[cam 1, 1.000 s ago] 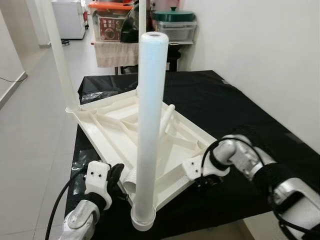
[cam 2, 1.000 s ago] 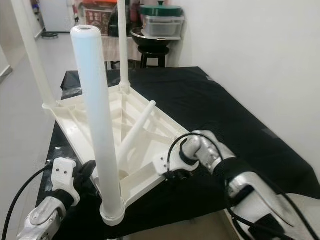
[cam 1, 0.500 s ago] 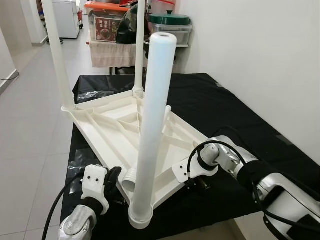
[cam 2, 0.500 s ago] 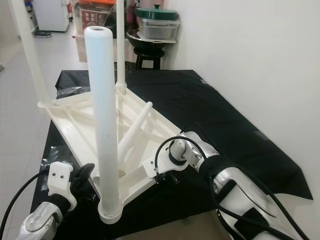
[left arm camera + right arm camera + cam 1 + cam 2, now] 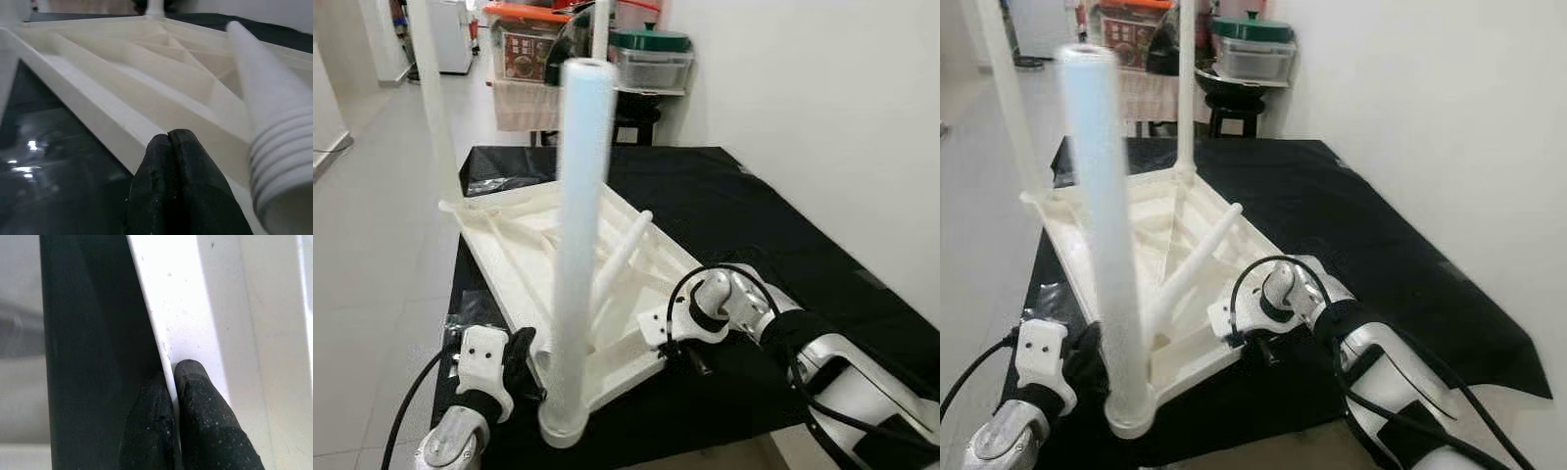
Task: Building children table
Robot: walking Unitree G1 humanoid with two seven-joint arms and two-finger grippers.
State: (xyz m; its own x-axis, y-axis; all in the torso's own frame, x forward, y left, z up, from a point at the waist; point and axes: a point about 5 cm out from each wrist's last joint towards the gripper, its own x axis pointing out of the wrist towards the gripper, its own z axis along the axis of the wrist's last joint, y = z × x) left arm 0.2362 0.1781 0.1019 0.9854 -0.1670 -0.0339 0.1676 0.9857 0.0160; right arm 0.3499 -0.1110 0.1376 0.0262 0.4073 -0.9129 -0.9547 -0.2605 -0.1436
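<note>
A white plastic tabletop [image 5: 509,240] lies upside down on the black-covered table [image 5: 754,215]. Three white legs stand up from its corners: a near one [image 5: 573,245], blurred, a far-left one [image 5: 435,108] and a far one [image 5: 600,20]. A loose leg [image 5: 622,257] lies slanted inside the ribs, its threaded end [image 5: 279,161] close to my left gripper. My right gripper [image 5: 172,374] is shut on the tabletop's thin right rim [image 5: 195,308]. Beside the near-left rim my left gripper [image 5: 168,139] is shut with nothing between its fingers.
Crumpled clear plastic [image 5: 470,313] lies on the black cloth at the left edge. A white wall [image 5: 822,117] runs along the right. Storage boxes and a lidded pot [image 5: 651,49] stand on a rack behind the table. Tiled floor [image 5: 372,215] lies to the left.
The tabletop has shifted a little to the left with my right gripper on its rim. The near leg now shows blurred. The camera has also moved slightly.
</note>
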